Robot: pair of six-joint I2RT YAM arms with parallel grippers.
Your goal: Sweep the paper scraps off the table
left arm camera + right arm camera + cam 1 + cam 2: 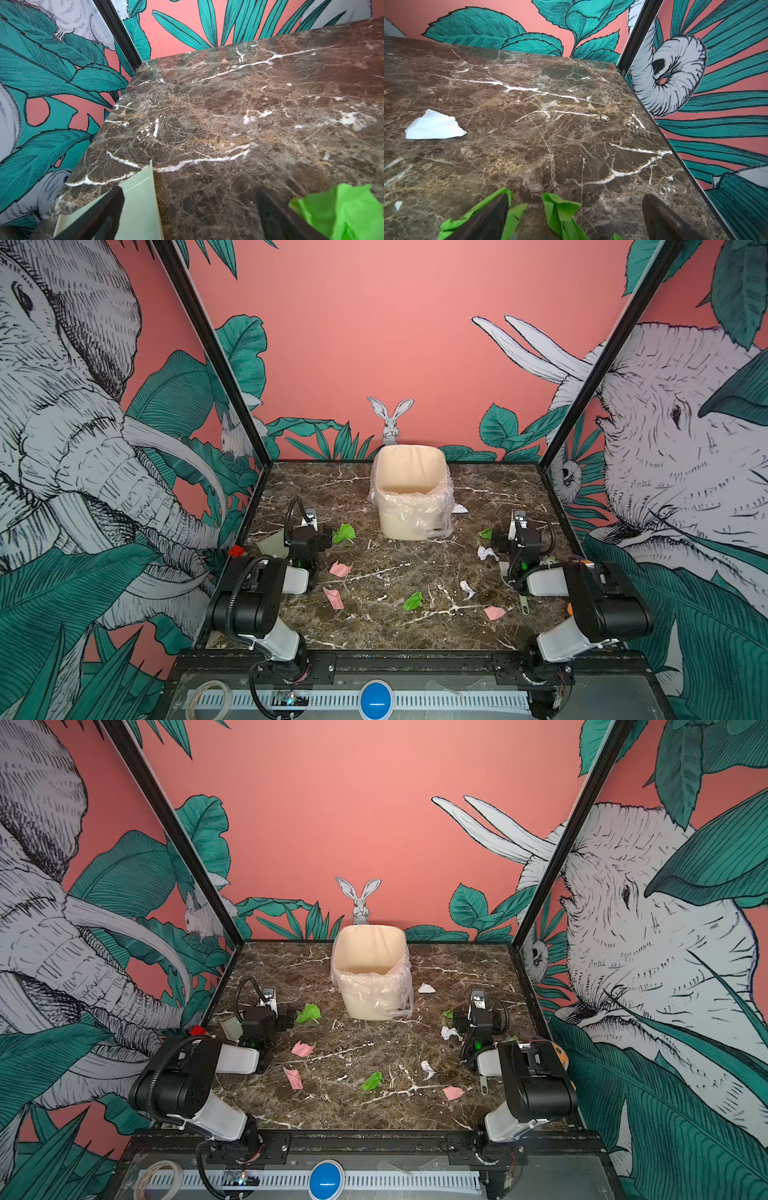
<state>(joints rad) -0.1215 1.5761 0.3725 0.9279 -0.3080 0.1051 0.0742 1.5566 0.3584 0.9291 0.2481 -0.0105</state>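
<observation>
Green, pink and white crumpled paper scraps (412, 600) lie scattered over the dark brown marble-look table (374, 630), around a cream plastic bin (409, 514) with clear liner. Spread wide and empty, left hand (197, 220) and right hand (577, 220) each sit by a green scrap.

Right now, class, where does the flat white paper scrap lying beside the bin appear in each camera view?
In a top view: the white scrap peeks out right of the bin.
In a top view: it lies just right of the bin.
Left wrist view: not in it.
Right wrist view: the white scrap lies flat on the table, beyond the green scrap.
Shared landmark: that green scrap, its nearest neighbour in both top views.
</observation>
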